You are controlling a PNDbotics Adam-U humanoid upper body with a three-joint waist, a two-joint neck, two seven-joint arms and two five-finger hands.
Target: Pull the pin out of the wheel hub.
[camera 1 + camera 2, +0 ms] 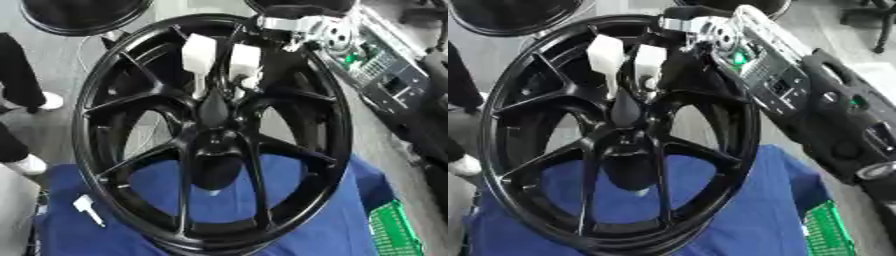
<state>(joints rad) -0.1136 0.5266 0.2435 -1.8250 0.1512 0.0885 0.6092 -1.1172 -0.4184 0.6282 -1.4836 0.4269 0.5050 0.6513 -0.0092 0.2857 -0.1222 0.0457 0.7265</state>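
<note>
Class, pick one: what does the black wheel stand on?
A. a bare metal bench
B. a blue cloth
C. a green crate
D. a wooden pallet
B: the wheel's lower rim rests on the blue cloth, which shows through the spokes; the green crate sits apart at the right.

The wheel hub [214, 145] was glossy black, the cloth [306, 220] under it deep blue, the near-right basket [394, 232] bright green, and the near-left pin [87, 209] white
</note>
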